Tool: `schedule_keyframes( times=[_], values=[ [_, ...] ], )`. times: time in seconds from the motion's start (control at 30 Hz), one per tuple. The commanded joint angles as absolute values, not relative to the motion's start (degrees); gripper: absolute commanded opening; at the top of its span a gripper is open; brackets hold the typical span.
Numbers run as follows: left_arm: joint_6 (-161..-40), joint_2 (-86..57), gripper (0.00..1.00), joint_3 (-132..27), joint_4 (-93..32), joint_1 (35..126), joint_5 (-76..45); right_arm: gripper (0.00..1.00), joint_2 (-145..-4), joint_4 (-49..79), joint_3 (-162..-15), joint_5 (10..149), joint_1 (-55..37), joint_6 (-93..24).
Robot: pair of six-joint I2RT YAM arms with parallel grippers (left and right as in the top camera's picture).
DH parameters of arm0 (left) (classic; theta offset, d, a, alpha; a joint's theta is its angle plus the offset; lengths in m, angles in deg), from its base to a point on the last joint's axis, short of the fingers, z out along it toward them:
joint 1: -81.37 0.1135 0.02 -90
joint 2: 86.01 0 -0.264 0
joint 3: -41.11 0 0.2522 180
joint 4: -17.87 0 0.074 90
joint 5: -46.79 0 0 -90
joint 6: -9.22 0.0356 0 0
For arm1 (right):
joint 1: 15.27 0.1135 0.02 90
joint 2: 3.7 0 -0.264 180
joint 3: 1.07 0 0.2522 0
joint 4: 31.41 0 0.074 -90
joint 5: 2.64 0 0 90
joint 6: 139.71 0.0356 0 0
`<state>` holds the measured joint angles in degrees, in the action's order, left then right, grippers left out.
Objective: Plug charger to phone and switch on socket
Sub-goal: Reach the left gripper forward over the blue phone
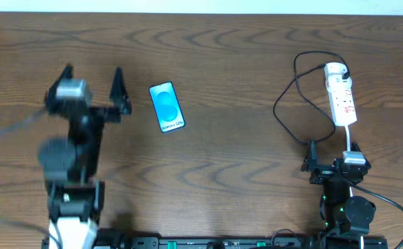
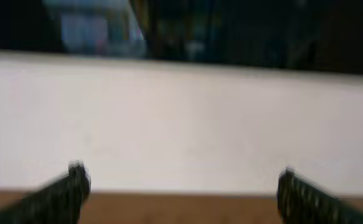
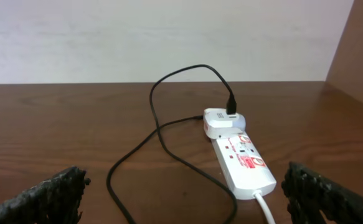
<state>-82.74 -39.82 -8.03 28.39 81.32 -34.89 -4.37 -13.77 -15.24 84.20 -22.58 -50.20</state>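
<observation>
- Risk at the phone (image 1: 166, 107): it lies flat and loose on the wooden table (image 1: 229, 159), just right of the left gripper (image 1: 92, 81). A push on its edge while the plug is seated would likely slide or spin it unless something steadies it.
- Risk along the charger (image 1: 282, 104): its thin cable loops left of the socket (image 1: 341, 97), well apart from the phone. Dragging the tip across could pull the loop taut, tug the white adapter (image 3: 217, 121) or shift the strip.
- Risk at the socket: its switch is too small to make out, so a press may miss it or shove the strip.
- Left gripper: jaws spread wide, holding and touching nothing; its wrist view is blurred.
- Right gripper (image 1: 331, 155): jaws spread wide and empty, near the socket's lead end. The cable's loop runs close beside one finger; contact cannot be told.
</observation>
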Motion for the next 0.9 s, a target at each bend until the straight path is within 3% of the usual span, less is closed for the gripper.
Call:
schedule_keyframes(
  times=[0.0, 0.27, 0.73, 0.87],
  values=[
    [-83.9, -30.3, 0.97, -21.2, 17.7, 80.7, -31.8, 0.99, -4.1, -13.6, -15.1, 84.0, -22.8, -50.4],
    [-83.9, -14.8, 0.97, -40.3, -5.2, 76.2, -33.0, 0.99, -4.1, -13.6, -15.1, 84.0, -22.8, -50.4],
    [-84.1, -10.4, 0.98, -42.2, -19.2, 73.6, -33.1, 0.99, -4.1, -13.6, -15.1, 84.0, -22.8, -50.4],
    [-95.0, -8.6, 0.98, -42.2, -18.6, 73.5, -33.7, 0.99, -4.1, -13.6, -15.1, 84.0, -22.8, -50.4]
  ],
)
